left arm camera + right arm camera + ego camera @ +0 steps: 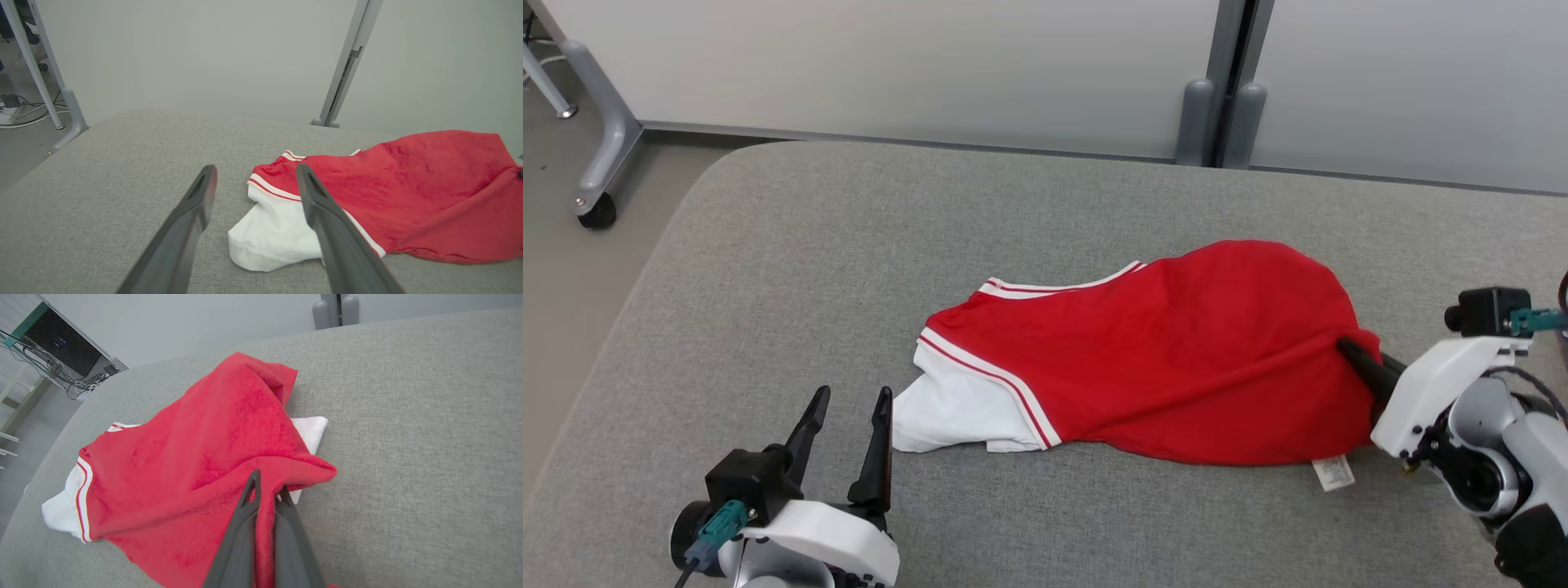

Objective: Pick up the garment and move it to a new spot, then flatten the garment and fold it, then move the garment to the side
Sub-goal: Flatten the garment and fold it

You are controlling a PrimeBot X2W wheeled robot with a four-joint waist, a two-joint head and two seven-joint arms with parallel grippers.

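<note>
Toward the right edge of the bench [768,269] lies your red shirt [1176,359], bunched up, with a white sleeve and striped trim. Your right gripper [267,489] pinches its red end. Your left gripper [852,394] stands spread wide, holding nothing.

The left jaws are two long, dark grey fingers [876,449] tapering to slim tips (each slotted near the end), set in a glossy white left wrist shell [825,531]. The left camera block [752,482] is black, with a teal plug [715,523] and dark cable. The right wrist shell [1445,380] is also white, with a black right camera block [1486,310], thin black cable [1531,384] and grey round joint [1482,474].
</note>
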